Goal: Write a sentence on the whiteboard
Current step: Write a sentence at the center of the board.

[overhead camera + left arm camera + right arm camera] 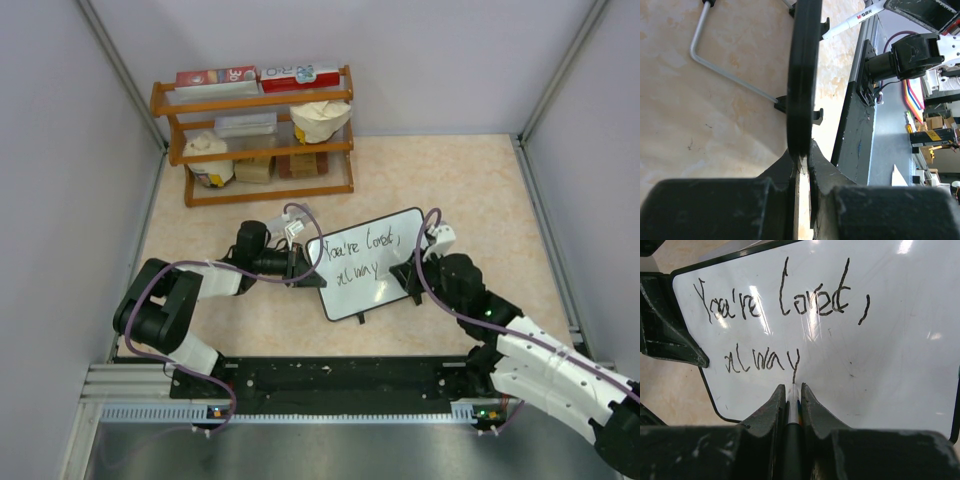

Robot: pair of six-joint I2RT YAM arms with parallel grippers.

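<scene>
Right gripper [792,390], closed on the marker [792,405] at the tail of "alway", should add the closing "s" to the sentence [805,307] with light pressure while the left gripper [802,155], clamped on the edge of the whiteboard [890,355] between the arms, steadies it.

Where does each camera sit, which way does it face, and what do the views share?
Top external: above and behind the bases, looking down at the table; both arms show, left gripper and right gripper flanking the whiteboard.
Left wrist: on the left arm, looking along its own fingers, clamped on the board's edge.
Right wrist: on the right arm, facing the board's front; its fingers hold a marker at the sentence.
Shared: all show the board; both wrist views show the marker.
</scene>
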